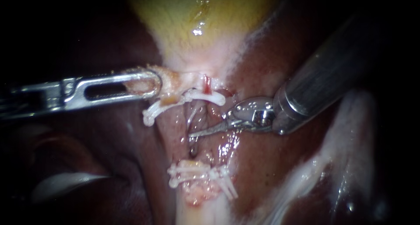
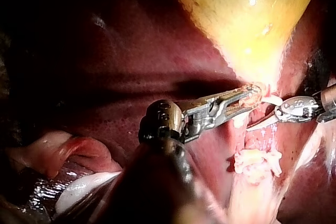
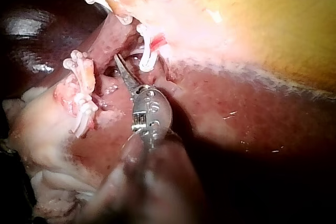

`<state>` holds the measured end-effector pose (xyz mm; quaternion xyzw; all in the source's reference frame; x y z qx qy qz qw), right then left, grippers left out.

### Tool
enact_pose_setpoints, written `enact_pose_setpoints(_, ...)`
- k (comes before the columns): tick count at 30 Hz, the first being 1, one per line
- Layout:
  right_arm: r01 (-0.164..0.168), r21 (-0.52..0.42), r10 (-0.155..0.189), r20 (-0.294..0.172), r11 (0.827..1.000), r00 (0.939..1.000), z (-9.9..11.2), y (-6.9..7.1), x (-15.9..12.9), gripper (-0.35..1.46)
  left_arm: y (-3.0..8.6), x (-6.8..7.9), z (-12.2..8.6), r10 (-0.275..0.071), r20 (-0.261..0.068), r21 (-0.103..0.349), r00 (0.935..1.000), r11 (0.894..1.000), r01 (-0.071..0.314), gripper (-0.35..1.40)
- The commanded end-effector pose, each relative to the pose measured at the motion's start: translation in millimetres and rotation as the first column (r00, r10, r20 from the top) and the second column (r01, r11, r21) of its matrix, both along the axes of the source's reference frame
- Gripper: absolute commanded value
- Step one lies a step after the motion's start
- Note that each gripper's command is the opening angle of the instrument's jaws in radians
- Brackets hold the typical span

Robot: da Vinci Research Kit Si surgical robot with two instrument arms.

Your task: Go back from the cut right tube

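Now, left instrument [image 1: 151,82] clamping gallbladder [image 1: 197,15]

The dark red liver [image 1: 271,163] is the bed for all we see here. On it lies the yellow-green gallbladder [image 1: 188,15], which narrows to a pale neck. Just below the neck, a white clip [image 1: 205,96] sits beside the red end of a cut tube [image 1: 206,83]. More white clips [image 1: 197,172] cross a pale stalk further down. A glistening whitish fold [image 1: 350,133] rests along the liver's right side.
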<state>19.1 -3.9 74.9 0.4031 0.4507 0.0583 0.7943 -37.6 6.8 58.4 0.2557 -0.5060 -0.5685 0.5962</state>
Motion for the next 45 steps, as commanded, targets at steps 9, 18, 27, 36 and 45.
enact_pose_setpoints(9,-0.021,0.018,0.021,0.026,1.000,0.9994,-0.4,-0.3,-0.2,-0.35,0.0,0.1,0.1,0.001,0.001,0.000,1.0000,1.000,-0.001,-0.35)
enact_pose_setpoints(18,-0.085,-0.002,0.085,0.020,0.996,0.9961,-0.9,-0.7,-1.0,0.99,0.0,0.2,0.1,0.001,0.001,0.000,1.0000,1.000,-0.001,-0.35)
enact_pose_setpoints(27,-0.099,-0.025,0.100,0.016,0.995,0.9949,-1.5,-1.0,-1.0,1.26,0.0,0.2,0.2,0.002,0.001,0.000,1.0000,1.000,-0.002,-0.35)
enact_pose_setpoints(36,-0.178,-0.183,0.184,0.014,0.967,0.9829,-3.4,-0.7,-2.5,1.38,0.1,0.3,0.3,0.000,0.000,0.000,1.0000,1.000,0.000,-0.35)
enact_pose_setpoints(45,-0.219,-0.401,0.257,0.042,0.889,0.9655,-8.2,1.3,-6.8,1.43,0.3,0.6,0.7,-0.003,-0.003,-0.001,1.0000,1.000,0.003,-0.35)
